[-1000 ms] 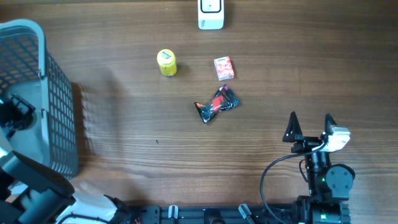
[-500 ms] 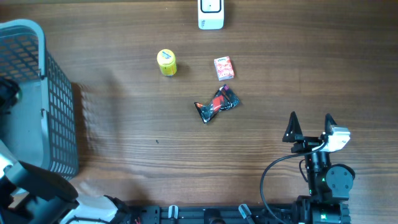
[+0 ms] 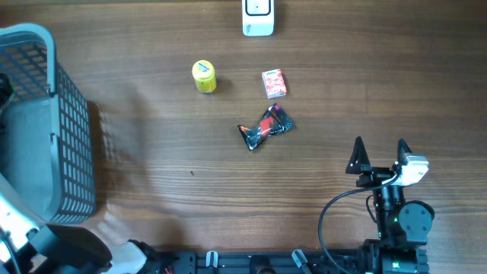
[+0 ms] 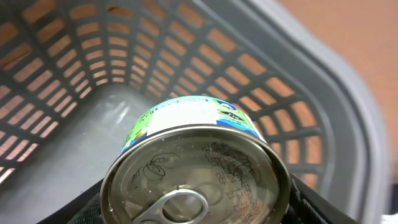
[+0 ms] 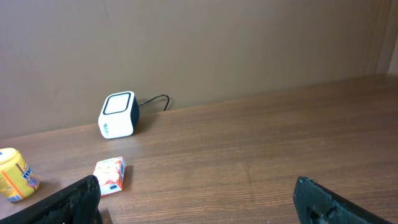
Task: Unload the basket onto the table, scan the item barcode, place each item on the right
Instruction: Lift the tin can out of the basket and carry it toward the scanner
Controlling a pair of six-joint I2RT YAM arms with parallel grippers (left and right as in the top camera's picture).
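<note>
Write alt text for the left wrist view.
A round metal can with a pull-tab lid and green-and-blue label fills the view, gripped between the left tool's dark fingers. Behind it is a grey plastic mesh basket.

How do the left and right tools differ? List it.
The left tool grips a tin; the right tool is open and empty. The left tool is at the basket; the right tool hangs over the table. Both are two-fingered.

text: none legible | can label: blurred | box print: too small
</note>
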